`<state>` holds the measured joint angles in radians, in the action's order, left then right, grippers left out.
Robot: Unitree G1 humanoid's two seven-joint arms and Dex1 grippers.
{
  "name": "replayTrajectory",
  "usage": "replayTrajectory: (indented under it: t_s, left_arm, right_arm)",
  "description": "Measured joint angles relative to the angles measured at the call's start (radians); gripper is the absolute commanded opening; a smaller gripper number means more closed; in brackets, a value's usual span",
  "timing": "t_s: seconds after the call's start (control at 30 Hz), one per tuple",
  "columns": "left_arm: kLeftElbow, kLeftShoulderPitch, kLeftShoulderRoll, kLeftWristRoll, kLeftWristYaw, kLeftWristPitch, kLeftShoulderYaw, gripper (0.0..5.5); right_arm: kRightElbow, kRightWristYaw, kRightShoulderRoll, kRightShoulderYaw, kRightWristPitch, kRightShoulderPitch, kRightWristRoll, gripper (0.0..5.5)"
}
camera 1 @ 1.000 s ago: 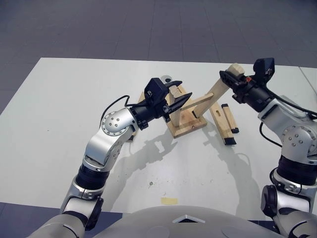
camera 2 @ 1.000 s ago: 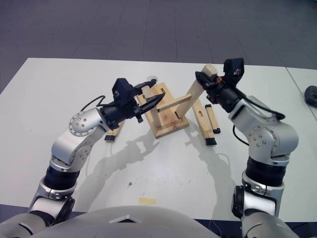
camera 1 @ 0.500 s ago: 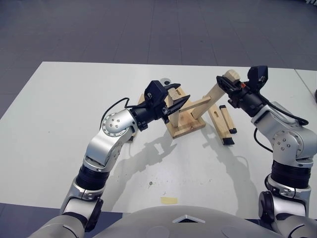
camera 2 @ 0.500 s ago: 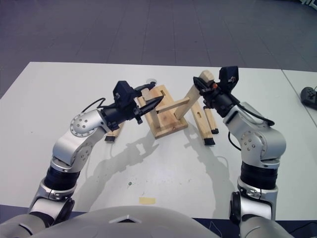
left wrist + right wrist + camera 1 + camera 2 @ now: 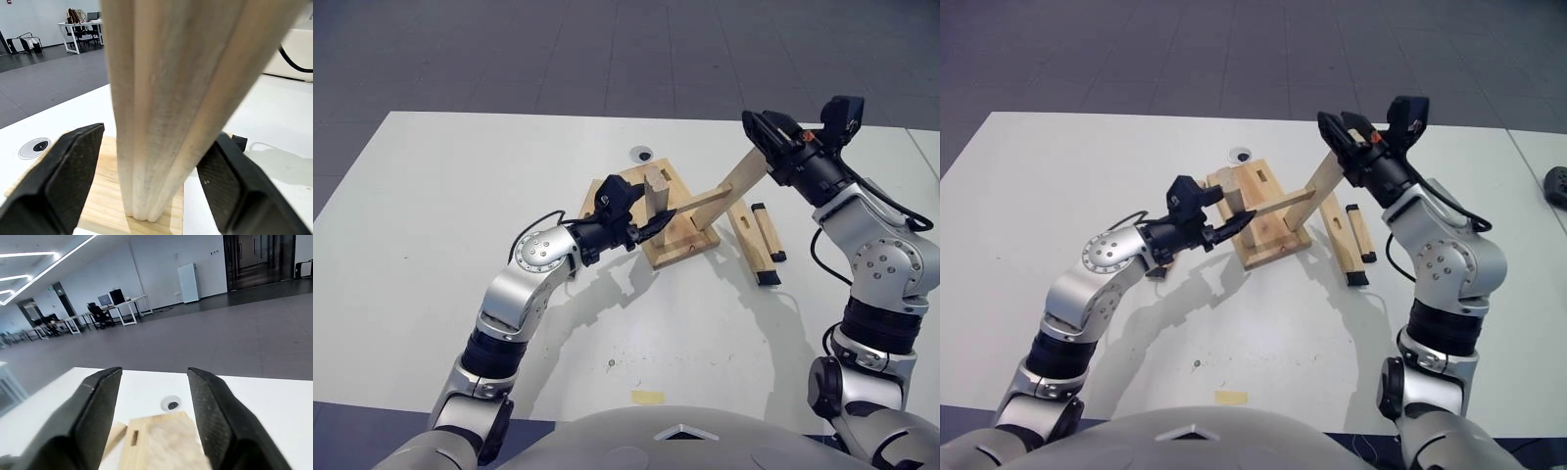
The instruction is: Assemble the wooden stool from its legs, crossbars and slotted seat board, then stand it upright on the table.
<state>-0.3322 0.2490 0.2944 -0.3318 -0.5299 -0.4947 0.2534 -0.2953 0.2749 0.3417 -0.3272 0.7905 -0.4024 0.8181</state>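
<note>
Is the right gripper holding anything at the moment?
No, the right gripper is open, with nothing between its fingers.

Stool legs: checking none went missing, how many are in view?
4: an upright leg on the seat board, a tilted leg below the right end effector, two flat legs on the table. The left arm may hide another.

The head's stereo pair is looking down over the table [image 5: 431, 196], both eyes sharing the seat board [image 5: 685, 240]. The left wrist camera is sitting close against an upright leg [image 5: 171, 98]; the right's is facing the room beyond.
</note>
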Motion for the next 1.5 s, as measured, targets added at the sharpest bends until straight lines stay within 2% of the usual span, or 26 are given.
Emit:
replayTrajectory:
  t_s: [0.3,0.4,0.47,0.53,0.67,1.03,1.17,1.27,1.3,1.4,1.5]
  left_arm:
    - [-0.075,0.062,-0.019,-0.113,0.002,-0.043,-0.102,5.34]
    - [-0.099,0.095,-0.040,-0.144,0.020,-0.056,-0.130,5.40]
    - [-0.102,0.102,-0.042,-0.145,0.025,-0.062,-0.131,5.40]
    - [-0.103,0.102,-0.044,-0.145,0.029,-0.069,-0.130,5.40]
    - [-0.104,0.101,-0.042,-0.144,0.040,-0.075,-0.130,5.40]
    - [-0.070,0.099,-0.083,-0.124,0.084,-0.072,-0.105,5.40]
    - [-0.031,0.119,-0.127,-0.146,0.156,-0.064,-0.203,5.40]
    - [-0.013,0.168,-0.162,-0.188,0.224,-0.053,-0.305,5.40]
    - [0.002,0.188,-0.170,-0.210,0.256,-0.049,-0.349,5.40]
    - [0.037,0.203,-0.166,-0.209,0.312,-0.043,-0.416,5.40]
    - [0.055,0.203,-0.165,-0.200,0.335,-0.040,-0.423,5.40]
  right_arm:
    - [0.115,-0.037,0.006,-0.111,-0.104,-0.305,0.119,4.66]
    - [0.157,-0.045,0.007,-0.110,-0.133,-0.378,0.120,5.10]
    - [0.166,-0.024,0.003,-0.038,-0.140,-0.299,0.060,5.38]
    - [0.198,0.010,-0.014,0.066,-0.150,-0.139,-0.027,5.38]
    - [0.152,0.051,0.010,0.112,-0.210,-0.072,-0.085,5.38]
    - [0.122,-0.006,-0.088,0.036,-0.228,-0.172,0.044,5.38]
    - [0.028,-0.007,-0.089,-0.027,-0.169,-0.224,0.284,5.38]
    - [-0.043,0.042,-0.044,-0.020,-0.042,-0.145,0.470,5.38]
    - [-0.060,0.086,0.001,-0.011,0.028,-0.063,0.521,5.38]
    - [-0.049,0.149,0.095,-0.012,0.103,0.084,0.521,5.38]
    - [-0.005,0.165,0.159,0.007,0.056,0.092,0.387,5.38]
